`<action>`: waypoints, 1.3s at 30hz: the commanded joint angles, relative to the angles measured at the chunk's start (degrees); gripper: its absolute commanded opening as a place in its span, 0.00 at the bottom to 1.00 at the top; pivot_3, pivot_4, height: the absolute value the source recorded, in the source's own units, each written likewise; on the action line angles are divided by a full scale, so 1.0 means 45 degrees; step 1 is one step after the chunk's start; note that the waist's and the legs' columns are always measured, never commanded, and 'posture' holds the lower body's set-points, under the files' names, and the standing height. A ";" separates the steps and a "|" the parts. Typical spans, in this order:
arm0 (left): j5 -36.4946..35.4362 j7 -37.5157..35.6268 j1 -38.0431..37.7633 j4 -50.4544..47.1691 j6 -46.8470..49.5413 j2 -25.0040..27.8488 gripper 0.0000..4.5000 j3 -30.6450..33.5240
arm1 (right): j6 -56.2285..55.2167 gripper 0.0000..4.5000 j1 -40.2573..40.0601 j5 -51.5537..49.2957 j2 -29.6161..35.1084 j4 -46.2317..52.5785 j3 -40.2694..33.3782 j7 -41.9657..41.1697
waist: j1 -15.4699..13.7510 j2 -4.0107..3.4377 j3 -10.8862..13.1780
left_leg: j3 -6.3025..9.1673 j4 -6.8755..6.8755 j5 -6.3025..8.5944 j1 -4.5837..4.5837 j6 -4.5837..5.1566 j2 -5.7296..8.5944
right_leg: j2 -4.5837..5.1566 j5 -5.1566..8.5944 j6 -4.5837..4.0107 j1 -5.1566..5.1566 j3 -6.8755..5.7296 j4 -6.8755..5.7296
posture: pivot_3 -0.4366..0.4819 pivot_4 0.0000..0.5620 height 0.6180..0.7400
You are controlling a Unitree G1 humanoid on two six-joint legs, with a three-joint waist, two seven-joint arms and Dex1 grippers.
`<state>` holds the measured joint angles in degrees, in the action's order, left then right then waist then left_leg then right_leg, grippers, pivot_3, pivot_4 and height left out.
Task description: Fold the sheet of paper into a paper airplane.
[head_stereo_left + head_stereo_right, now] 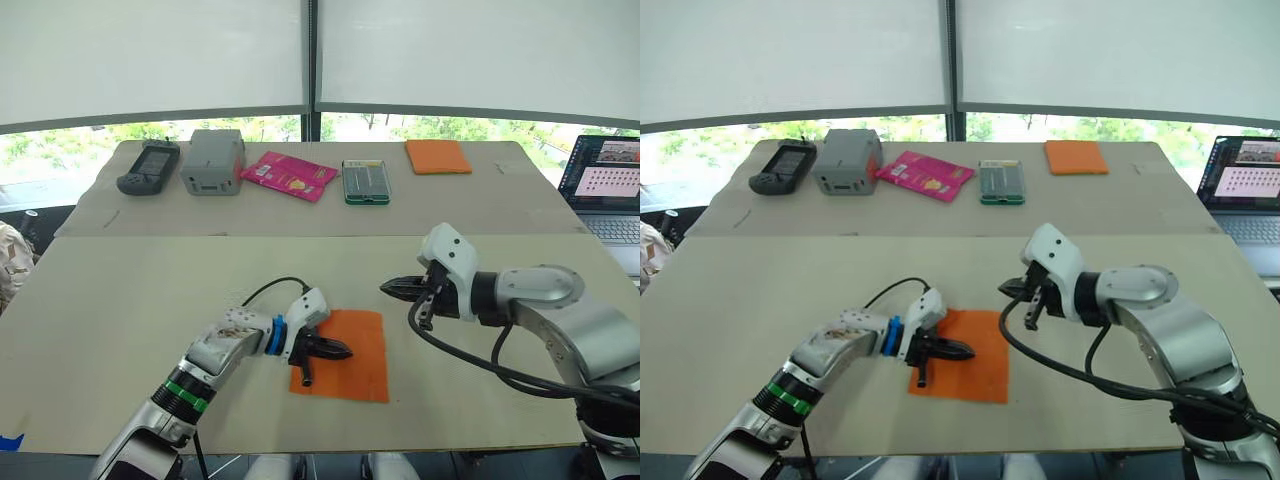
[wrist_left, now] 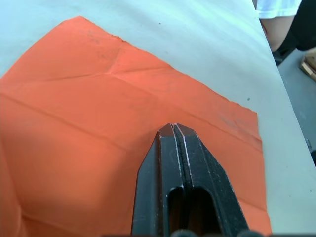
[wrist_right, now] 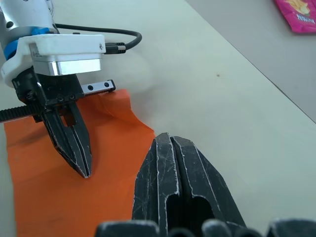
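The sheet of paper (image 1: 355, 358) lies flat near the table's front edge, bright orange, near-square and lightly creased (image 2: 98, 108). My left gripper (image 1: 345, 352) is shut with nothing in it, its tips resting over the sheet's middle; the same gripper (image 3: 85, 170) points down onto the paper in the right wrist view. My right gripper (image 1: 386, 288) is shut and empty, hovering above the table just beyond the sheet's far right corner, apart from it. No folded paper airplane is formed; the sheet is unfolded.
Along the far table stand a black handheld device (image 1: 148, 167), a grey box (image 1: 212, 161), a pink packet (image 1: 290, 175), a green-edged case (image 1: 365, 181) and a thicker orange pad (image 1: 437, 157). A laptop (image 1: 606, 190) sits at the right. A person's arm (image 2: 281, 24) is beside the table.
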<state>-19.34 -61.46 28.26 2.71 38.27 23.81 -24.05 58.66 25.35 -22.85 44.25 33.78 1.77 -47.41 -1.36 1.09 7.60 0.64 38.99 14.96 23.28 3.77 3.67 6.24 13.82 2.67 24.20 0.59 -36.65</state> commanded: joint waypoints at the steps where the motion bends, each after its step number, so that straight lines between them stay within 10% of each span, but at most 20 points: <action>1: 0.0418 -0.0067 0.0038 0.0353 -0.0084 0.0060 0.00 -0.0262 | 0.0318 0.01 -0.0485 -0.0066 -0.0051 0.0356 -0.0201 0.0702 | 0.0003 0.0002 -0.0001 | -0.0002 0.0000 0.0001 0.0000 0.0002 0.0002 | 0.0002 0.0000 0.0001 -0.0001 0.0002 0.0000 | 0.48 0.27 1.00; 4: 0.0483 -0.0115 -0.0070 0.0237 -0.0127 0.0371 0.00 -0.0079 | 0.0645 0.01 -0.1268 0.0002 -0.0851 -0.0065 -0.0093 0.1667 | 0.0046 0.0007 -0.0004 | -0.0001 -0.0001 0.0000 -0.0002 0.0000 -0.0003 | 0.0003 0.0000 0.0000 0.0001 0.0008 -0.0003 | 0.48 0.27 1.00; 15: 0.0358 0.0505 -0.0630 -0.0551 0.0297 0.0529 0.00 0.0223 | 0.1220 0.80 -0.2045 -0.0432 -0.3161 -0.1260 -0.0162 0.3434 | 0.0169 0.0004 -0.0004 | -0.0005 -0.0003 -0.0007 -0.0013 -0.0012 -0.0011 | -0.0019 0.0000 0.0000 0.0011 0.0015 -0.0023 | 0.48 0.27 1.00; 33: 0.0474 0.0731 -0.0825 -0.0794 0.0301 0.0655 0.00 0.0172 | 0.1930 0.80 -0.2506 -0.1656 -0.4386 -0.1805 -0.0565 0.3945 | 0.0174 0.0003 -0.0004 | -0.0011 -0.0004 -0.0005 -0.0029 -0.0009 -0.0008 | -0.0056 0.0000 0.0000 0.0000 0.0012 -0.0027 | 0.48 0.27 1.00; 39: 0.0500 0.0855 -0.0816 -0.0719 0.0241 0.0705 0.00 0.0333 | 0.1662 0.31 -0.2601 -0.1786 -0.4357 -0.1900 -0.0415 0.3921 | 0.0178 0.0003 -0.0004 | -0.0011 -0.0004 -0.0005 -0.0029 -0.0009 -0.0009 | -0.0052 0.0000 0.0000 0.0001 0.0014 -0.0028 | 0.48 0.27 1.00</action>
<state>-18.99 -58.89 25.41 -1.54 38.91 25.79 -22.68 66.88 13.27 -30.00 24.72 24.16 0.23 -29.71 -0.56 1.10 7.58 0.59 38.97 14.93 23.15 3.73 3.63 6.01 13.82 2.67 24.20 0.66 -36.78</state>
